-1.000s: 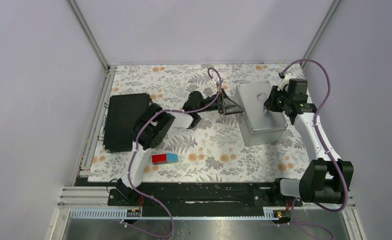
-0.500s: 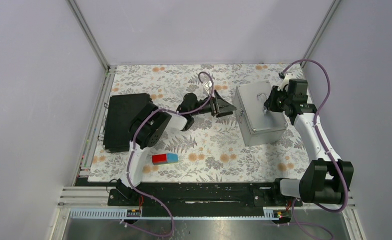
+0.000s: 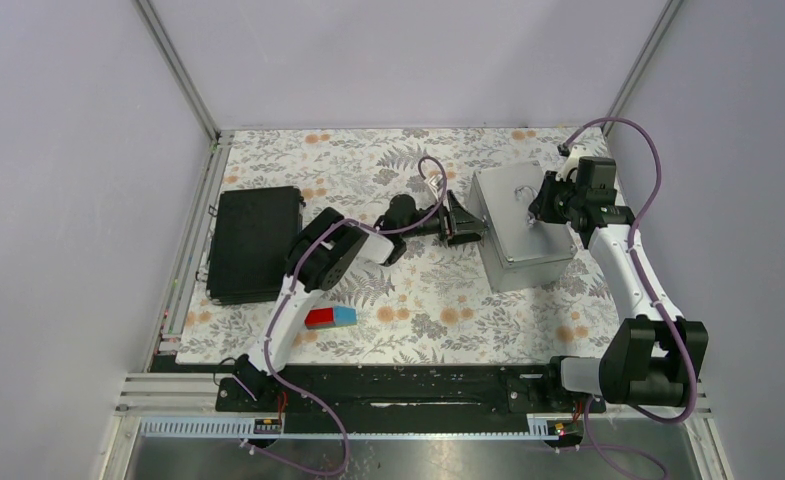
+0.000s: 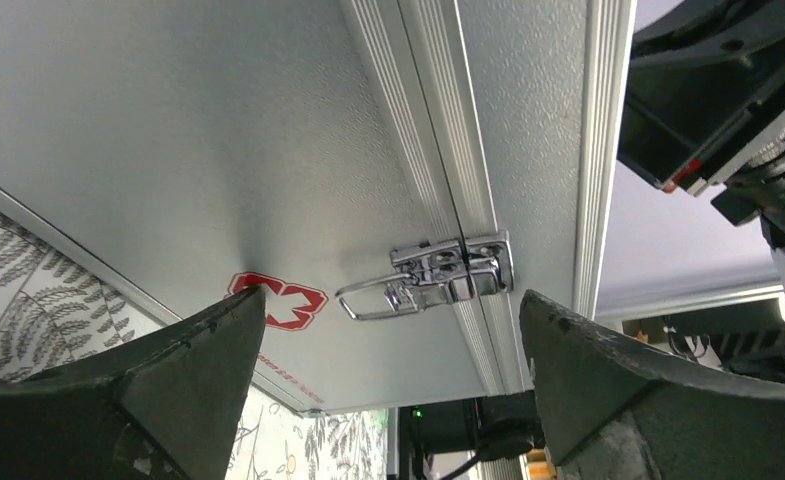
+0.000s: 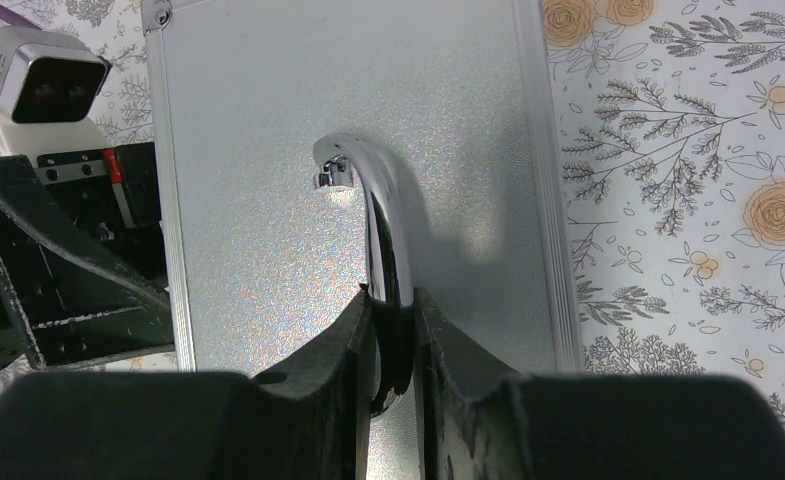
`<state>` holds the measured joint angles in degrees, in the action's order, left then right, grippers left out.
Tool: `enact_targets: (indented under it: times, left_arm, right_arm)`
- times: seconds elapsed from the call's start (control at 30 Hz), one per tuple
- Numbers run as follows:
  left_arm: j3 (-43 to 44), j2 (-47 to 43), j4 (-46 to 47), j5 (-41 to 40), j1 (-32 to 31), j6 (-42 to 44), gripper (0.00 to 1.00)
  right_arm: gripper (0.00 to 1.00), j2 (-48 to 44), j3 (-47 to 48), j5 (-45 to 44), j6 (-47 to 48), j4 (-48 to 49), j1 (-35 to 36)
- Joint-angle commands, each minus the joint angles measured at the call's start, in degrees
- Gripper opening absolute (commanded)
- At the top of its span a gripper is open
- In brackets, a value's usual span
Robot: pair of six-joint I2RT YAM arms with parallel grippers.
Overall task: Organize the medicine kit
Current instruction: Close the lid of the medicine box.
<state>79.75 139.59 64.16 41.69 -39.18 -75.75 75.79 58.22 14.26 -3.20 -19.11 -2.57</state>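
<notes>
Right gripper (image 5: 393, 300) pinches the chrome handle (image 5: 378, 200) on the metal case (image 3: 513, 240) — its lower end hidden between the fingers. Left gripper (image 4: 390, 300) gapes wide at the latch (image 4: 438, 280), finger bases cropped.

- Left arm (image 3: 286, 318): slim white links between fat, round black joint housings.
- Right arm (image 3: 625, 268): same build, white tube with black motor blocks stacked at its base.
- Purple cables (image 3: 657, 165) loop off both arms, thin and glossy.
- Left end effector (image 3: 475, 227): two broad, wedge-shaped dark grey fingers (image 4: 163, 390) with a matte, slightly scuffed surface.
- Right end effector (image 5: 393, 300): thick black fingers (image 5: 313, 400) with narrow, angular tips.
- White boxy wrist camera (image 5: 46, 85) with a dark lens window, above a black triangular bracket (image 5: 63, 290) that carries a small red tab.
- Black base rail (image 3: 408, 387) joins both arms.
</notes>
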Motion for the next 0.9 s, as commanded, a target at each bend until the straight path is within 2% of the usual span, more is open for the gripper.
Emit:
enact_targets:
  times: [0.0, 0.67, 0.87]
  left_arm:
    - [3.2, -0.8, 7.9, 4.2, -0.5, -1.0, 0.95]
    - [-2.0, -9.8, 15.2, 2.1, 0.9, -4.7, 0.78]
    - [-1.7, -10.2, 15.6, 1.8, 1.3, -5.7, 0.79]
  right_arm:
    - [0.04, 6.6, -4.6, -0.1, 2.2, -15.4, 1.1]
    - [0.05, 5.8, -7.0, -0.1, 2.8, -14.6, 1.1]
    - [0.05, 5.8, -7.2, -0.1, 2.9, -14.3, 1.0]
